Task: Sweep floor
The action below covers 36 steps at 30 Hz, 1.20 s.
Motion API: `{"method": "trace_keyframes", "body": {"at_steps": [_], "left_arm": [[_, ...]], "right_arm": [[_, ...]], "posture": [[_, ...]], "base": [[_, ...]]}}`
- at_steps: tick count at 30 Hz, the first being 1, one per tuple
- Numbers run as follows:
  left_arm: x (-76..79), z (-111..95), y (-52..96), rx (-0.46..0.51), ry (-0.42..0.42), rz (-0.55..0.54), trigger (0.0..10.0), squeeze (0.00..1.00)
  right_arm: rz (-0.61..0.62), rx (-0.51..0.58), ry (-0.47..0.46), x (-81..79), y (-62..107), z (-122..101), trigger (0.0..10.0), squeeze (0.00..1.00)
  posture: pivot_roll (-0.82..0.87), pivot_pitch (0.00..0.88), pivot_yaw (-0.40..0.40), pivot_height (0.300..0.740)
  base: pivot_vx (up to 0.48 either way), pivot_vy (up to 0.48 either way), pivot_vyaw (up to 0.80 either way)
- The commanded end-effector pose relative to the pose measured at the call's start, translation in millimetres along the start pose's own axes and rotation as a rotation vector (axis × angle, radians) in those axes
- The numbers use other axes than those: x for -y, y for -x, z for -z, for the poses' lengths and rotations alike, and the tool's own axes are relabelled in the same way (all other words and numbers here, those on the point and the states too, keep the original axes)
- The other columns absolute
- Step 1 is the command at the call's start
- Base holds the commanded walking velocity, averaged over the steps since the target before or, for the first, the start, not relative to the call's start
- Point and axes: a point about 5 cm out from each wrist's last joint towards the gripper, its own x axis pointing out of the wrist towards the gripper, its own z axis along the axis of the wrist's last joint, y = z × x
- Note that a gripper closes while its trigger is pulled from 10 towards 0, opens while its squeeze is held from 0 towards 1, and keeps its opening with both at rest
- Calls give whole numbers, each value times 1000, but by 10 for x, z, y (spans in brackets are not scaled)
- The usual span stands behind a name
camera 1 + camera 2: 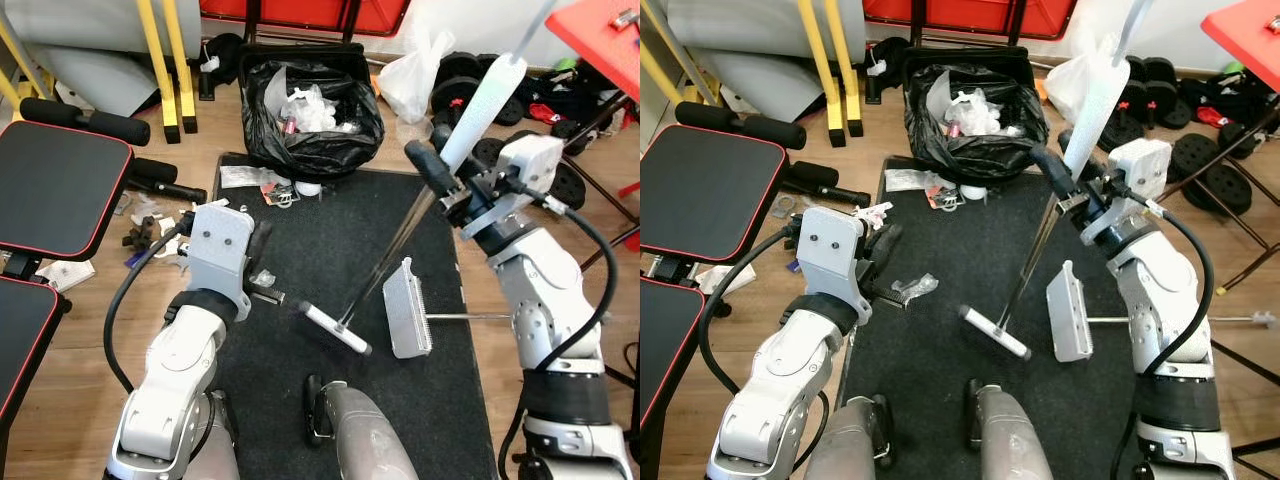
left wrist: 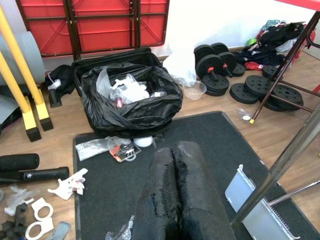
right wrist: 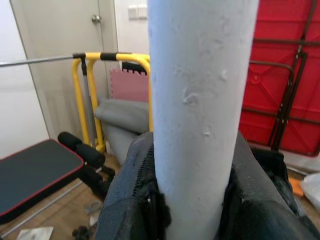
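My right gripper (image 1: 440,165) is shut on the broom's white foam handle (image 1: 482,98), held up above the right side of the black mat (image 1: 330,235). In the right wrist view, its black fingers (image 3: 125,200) wrap the handle (image 3: 200,100). The metal pole slants down to the broom head (image 1: 335,328), which rests on the mat. A grey dustpan (image 1: 407,308) lies just right of the head, its thin handle pointing right. My left gripper (image 2: 173,150) is shut with nothing in it, well above the mat's left edge. A crumpled clear wrapper (image 1: 912,287) lies on the mat near it.
An open black rubbish bag (image 1: 312,115) full of waste stands at the mat's far edge, with papers (image 1: 265,182) before it. Small litter (image 1: 150,225) lies on the wood floor at left beside a black bench (image 1: 55,185). Weight plates (image 1: 470,75) and a red table (image 1: 610,30) are at right.
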Motion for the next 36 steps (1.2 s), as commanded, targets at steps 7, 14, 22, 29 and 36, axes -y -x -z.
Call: {"method": "trace_keyframes", "body": {"at_steps": [7,14,22,29,36], "left_arm": [[18,54,-21,-19,-2,20,10000,0],[-6,57,-56,-11,2,10,10000,0],[-72,32,-80,12,6,-24,10000,0],[-201,-38,-108,49,13,-64,10000,0],[-293,-58,-136,63,-4,-92,10000,0]], "right_arm": [[-162,203,65,-6,-125,-837,10000,0],[-276,199,94,-1,-91,-1075,10000,0],[-460,250,-97,-418,-120,-1080,10000,0],[-447,170,-59,-521,-176,-953,10000,0],[-434,165,-77,-657,-231,-931,10000,0]], "posture": [[-145,253,-180,740],[-154,235,-185,740],[-141,199,-177,740],[-135,175,-177,740],[-130,154,-175,740]], "base": [[0,0,0],[0,0,0],[0,0,0],[0,-261,0],[0,-332,0]]}}
